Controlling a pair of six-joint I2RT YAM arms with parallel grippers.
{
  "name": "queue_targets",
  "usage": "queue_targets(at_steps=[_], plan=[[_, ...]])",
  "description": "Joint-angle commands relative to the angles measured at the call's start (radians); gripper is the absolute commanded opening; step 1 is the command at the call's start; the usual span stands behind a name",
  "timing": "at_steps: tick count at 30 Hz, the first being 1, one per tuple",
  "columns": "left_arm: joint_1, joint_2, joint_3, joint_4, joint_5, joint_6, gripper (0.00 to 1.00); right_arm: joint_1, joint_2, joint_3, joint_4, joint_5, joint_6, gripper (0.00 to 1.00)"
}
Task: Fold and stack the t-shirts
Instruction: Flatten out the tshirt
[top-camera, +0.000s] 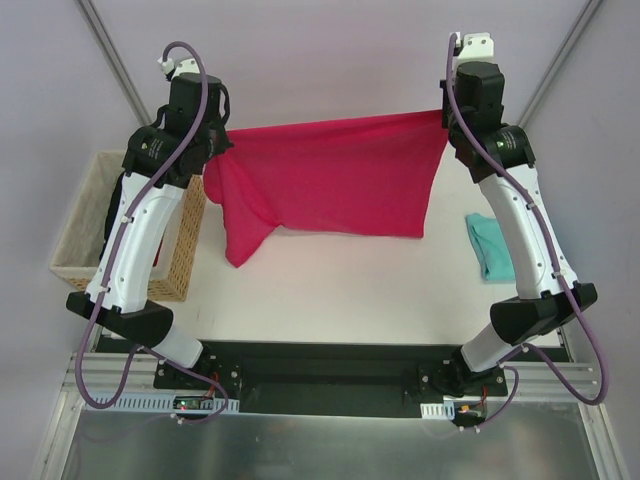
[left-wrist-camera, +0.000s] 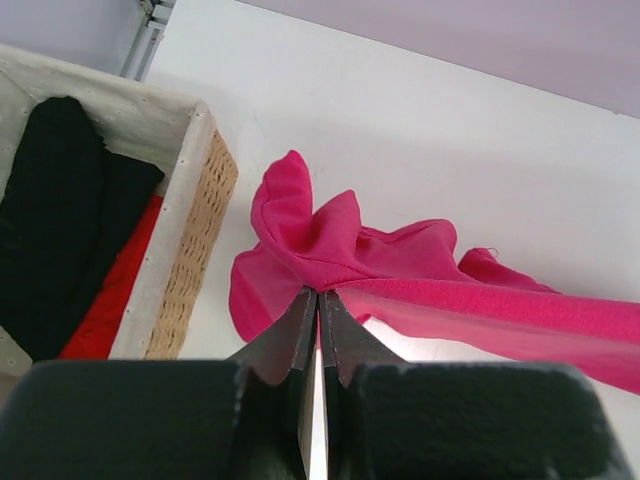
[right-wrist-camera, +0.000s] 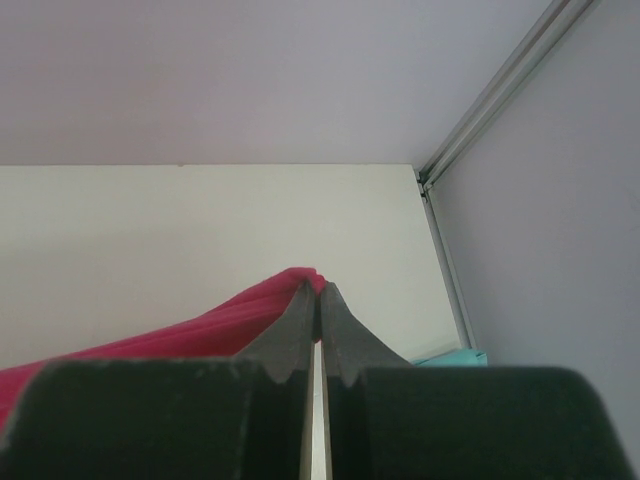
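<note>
Two arms rise from their bases at the near edge of the white table (top-camera: 340, 290) and reach toward its far side. On the right side of the table, the teal t-shirt (top-camera: 488, 245) lies folded into a small, flat rectangle, partly hidden behind the right arm. At the left edge, just beside the left arm, stands a wicker basket (top-camera: 186, 245). It holds a black cloth (left-wrist-camera: 50, 200) and, next to it, a red cloth (left-wrist-camera: 112, 290).

Farther back, the crimson-pink t-shirt (top-camera: 330, 180) hangs spread out between the two arms, lifted by its upper edge. That edge runs nearly taut from one pincer to the other. The left part sags lower than the right and ends in a drooping corner, while the cloth bunches into folds near the left grip. Whether the lower edge touches the table cannot be told.

The left gripper (left-wrist-camera: 318, 293) has its fingers pressed together on the pink cloth, which comes out from between the tips. The right gripper (right-wrist-camera: 316, 287) is likewise clamped on the other end of the upper edge, with a small fold of pink showing above its tips. Beyond the shirt lies the bare far edge of the table and a pale wall
</note>
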Motion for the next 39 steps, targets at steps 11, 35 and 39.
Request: queue_targets(at_steps=[11, 35, 39], plan=[[0.070, 0.018, 0.074, 0.024, -0.065, 0.104, 0.00, -0.043, -0.074, 0.006, 0.077, 0.057, -0.047, 0.01], [0.082, -0.015, -0.104, 0.020, 0.083, 0.018, 0.00, -0.043, -0.086, -0.103, 0.013, -0.026, 0.048, 0.01], [0.082, -0.035, -0.134, 0.003, 0.096, 0.006, 0.00, -0.040, -0.114, -0.153, -0.009, -0.027, 0.094, 0.01]])
